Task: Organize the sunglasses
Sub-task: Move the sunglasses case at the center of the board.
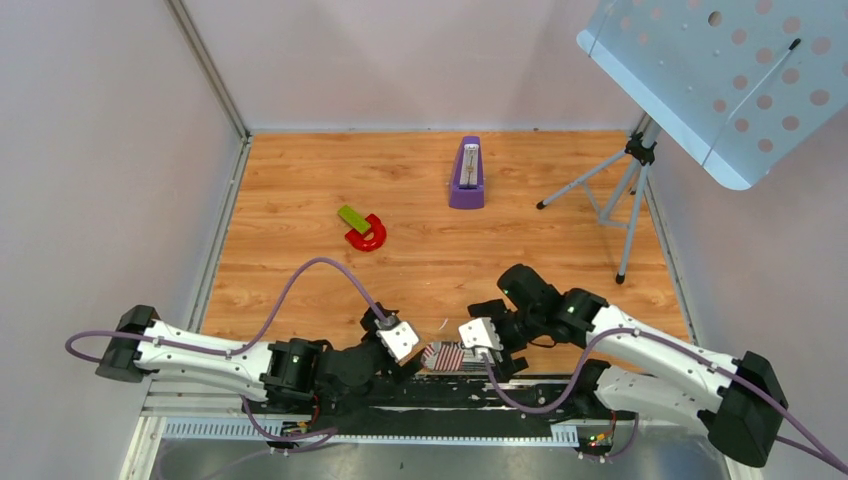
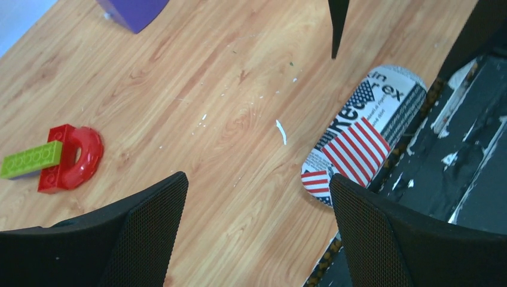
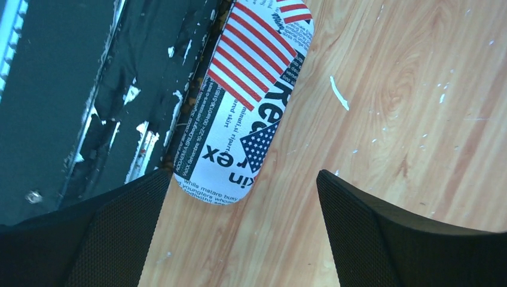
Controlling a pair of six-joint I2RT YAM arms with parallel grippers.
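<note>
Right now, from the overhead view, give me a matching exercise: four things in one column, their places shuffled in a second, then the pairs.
Things
1. patterned case
2. purple metronome
3. red horseshoe piece
4. tripod stand

Places
A. far middle of the table
B. near edge, between left claw and right claw
C. right side
D. left of centre, touching a green brick

Pairs: 1-B, 2-A, 3-D, 4-C.

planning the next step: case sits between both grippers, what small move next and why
Probably lower the right gripper over the patterned case and grip it: its jaws are open, the case lies shut just ahead, no sunglasses show.
</note>
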